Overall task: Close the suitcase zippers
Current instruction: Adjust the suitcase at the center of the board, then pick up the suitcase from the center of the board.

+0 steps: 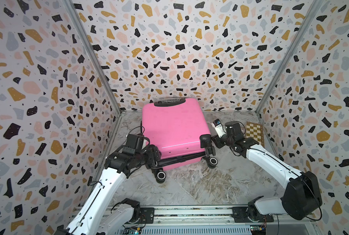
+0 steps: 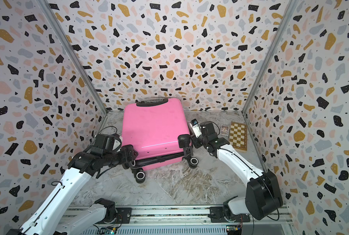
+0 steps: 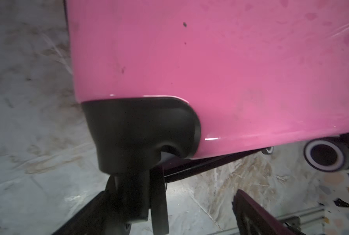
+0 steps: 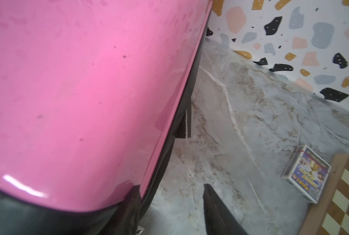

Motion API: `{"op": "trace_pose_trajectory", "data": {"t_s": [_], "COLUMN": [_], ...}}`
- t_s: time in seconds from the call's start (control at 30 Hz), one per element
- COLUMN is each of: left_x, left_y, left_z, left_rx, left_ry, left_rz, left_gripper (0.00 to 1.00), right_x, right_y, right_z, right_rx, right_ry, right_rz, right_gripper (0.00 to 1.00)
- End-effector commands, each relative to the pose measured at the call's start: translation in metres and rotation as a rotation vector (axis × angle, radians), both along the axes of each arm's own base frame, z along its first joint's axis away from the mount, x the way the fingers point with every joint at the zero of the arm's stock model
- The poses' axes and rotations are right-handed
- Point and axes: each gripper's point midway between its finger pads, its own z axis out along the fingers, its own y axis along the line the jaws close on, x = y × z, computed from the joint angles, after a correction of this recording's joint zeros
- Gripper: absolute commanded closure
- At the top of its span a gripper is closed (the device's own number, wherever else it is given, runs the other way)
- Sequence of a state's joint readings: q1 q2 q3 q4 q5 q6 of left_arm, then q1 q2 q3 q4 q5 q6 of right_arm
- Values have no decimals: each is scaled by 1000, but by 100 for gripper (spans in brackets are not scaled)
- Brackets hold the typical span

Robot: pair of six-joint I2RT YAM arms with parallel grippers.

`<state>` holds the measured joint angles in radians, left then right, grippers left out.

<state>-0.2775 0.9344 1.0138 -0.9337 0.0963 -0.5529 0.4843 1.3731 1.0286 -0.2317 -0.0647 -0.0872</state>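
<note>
The suitcase (image 1: 173, 126) lies flat on the marble table (image 1: 210, 187), lid down, but the zippers (image 1: 179, 160) gape along the end with the wheels (image 1: 161, 175), and no pull is in sight. The left gripper (image 1: 153, 160) is spread wide at one wheel corner, empty; the right gripper (image 1: 214, 142) crowds the opposite corner, and I can't tell its grip. Looks like lid-settling to me: next, find a pull, pinch it and run it along the seam.

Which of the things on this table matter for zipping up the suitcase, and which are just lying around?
For the job: small bright pink hard-shell suitcase; black zipper band round its seam.
Lying about: checkered wooden chessboard box; small colourful printed card box.
</note>
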Motion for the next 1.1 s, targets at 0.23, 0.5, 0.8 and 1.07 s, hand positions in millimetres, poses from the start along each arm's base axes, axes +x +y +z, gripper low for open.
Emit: {"op": "trace_pose_trajectory", "data": {"t_s": [0.23,0.5,0.8,1.07], "left_x": [0,-18,-56,-63], "left_y": [-4,-71,-113,-134], "left_z": [52,53,34,17], "left_rx": [128,22,-98,-91], "left_ry": [-93,-81,-53,-24], "left_rz": [-160,-396,-608,-635], "left_gripper": [11,12,7,5], "right_x": [-78,-96,-93,-91], "right_y": [99,130,131,131], "right_z": [18,21,10,7], "right_rx": [203,266,254,255], "right_ry": [53,70,89,100], "right_rz": [281,316,296,278], "right_gripper": [48,48,48,48]}}
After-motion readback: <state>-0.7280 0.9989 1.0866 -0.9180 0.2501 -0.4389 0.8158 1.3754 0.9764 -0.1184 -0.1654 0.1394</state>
